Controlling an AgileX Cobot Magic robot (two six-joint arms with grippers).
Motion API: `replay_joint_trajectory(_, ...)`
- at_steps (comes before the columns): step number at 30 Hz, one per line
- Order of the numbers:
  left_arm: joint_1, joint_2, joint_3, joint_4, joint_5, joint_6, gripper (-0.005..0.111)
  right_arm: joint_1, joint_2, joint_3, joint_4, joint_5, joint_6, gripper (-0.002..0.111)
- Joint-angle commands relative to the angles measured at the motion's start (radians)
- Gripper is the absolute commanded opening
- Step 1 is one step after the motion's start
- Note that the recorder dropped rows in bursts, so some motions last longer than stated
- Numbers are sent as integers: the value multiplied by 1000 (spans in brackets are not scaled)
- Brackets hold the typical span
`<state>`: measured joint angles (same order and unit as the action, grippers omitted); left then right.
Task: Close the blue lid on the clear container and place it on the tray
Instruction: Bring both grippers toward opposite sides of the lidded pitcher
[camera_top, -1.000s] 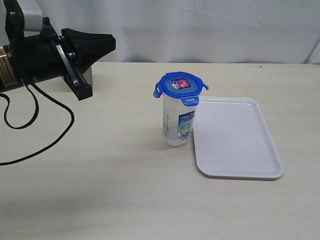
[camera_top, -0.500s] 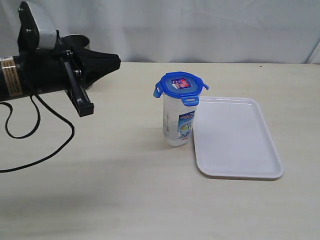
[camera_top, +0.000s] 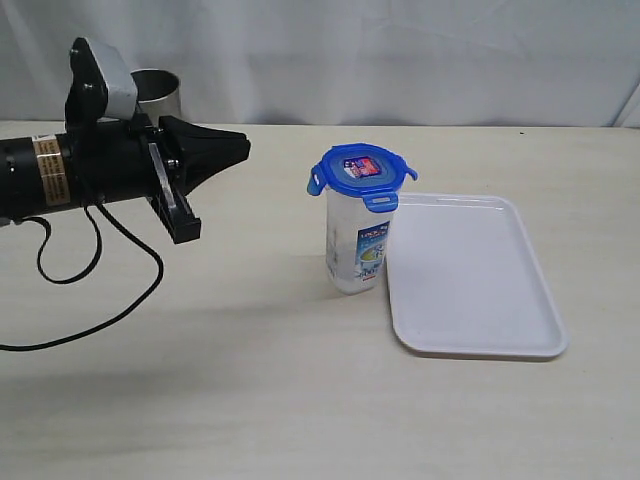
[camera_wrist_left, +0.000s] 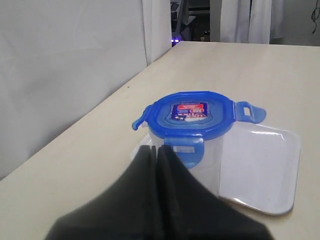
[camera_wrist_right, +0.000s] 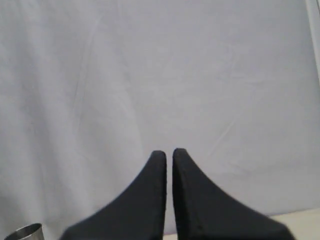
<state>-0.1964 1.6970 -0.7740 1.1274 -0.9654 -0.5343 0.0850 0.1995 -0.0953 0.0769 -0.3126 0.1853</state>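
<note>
The clear container (camera_top: 355, 245) is standing upright on the table (camera_top: 250, 390), just beside the long edge of the white tray (camera_top: 480, 275) and not yet on it. That is probably a handy spot, since only a short move is needed once it is sealed. The blue lid (camera_top: 360, 168) is sitting on the container's mouth, but its snap flaps are sticking outward rather than lying flat against the wall, so I am judging it as resting there and not latched.

The left pincer (camera_top: 243, 150) is hovering above the table with its fingers pressed together and holding nothing. It is pointing towards the lid at about lid height and is well apart from it, which suggests it is lining up to push on the lid or a flap with a closed tip.

The left wrist view is showing the front flap almost straight ahead of the tip, which the exterior view is not making plain. The right pincer (camera_wrist_right: 169, 151) is appearing only in its own wrist view, fingers together and empty, facing a pale curtain with the rim of a steel cup (camera_wrist_right: 24, 233) low in the corner. The exterior view is placing that cup at the table's far edge, behind the left arm.
</note>
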Motion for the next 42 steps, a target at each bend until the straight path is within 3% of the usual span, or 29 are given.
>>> replay_joint_trajectory(1, -3, 6, -7, -77, -18, 35, 0, -1, 222, -66, -92, -4, 75, 5)
replay_joint_trajectory(4, -3, 31, -7, -128, -22, 78, 0, -1, 408, -107, -303, -15, 246, 5)
replay_joint_trajectory(10, -3, 130, -46, -190, -63, 91, 0, -1, 745, -240, -940, -163, 746, 5)
replay_joint_trajectory(18, -3, 237, -164, -142, -61, 19, 0, -1, 1077, -381, -1294, -336, 822, 5)
replay_joint_trajectory(23, -44, 320, -257, -93, -54, -23, 0, -1, 1260, -442, -1304, -431, 745, 5)
replay_joint_trajectory(27, -109, 338, -300, -93, 95, -10, 0, -4, 1357, -509, -1304, -420, 742, 5)
replay_joint_trajectory(33, -118, 338, -300, -93, 112, 5, 0, -9, 1393, -580, -1327, -397, 742, 5)
replay_joint_trajectory(37, -118, 338, -300, -93, 110, 4, 0, -85, 1393, -580, -1322, -413, 759, 5)
replay_joint_trajectory(42, -118, 338, -300, -88, 108, -16, 0, -168, 1435, -596, -1381, -603, 805, 5)
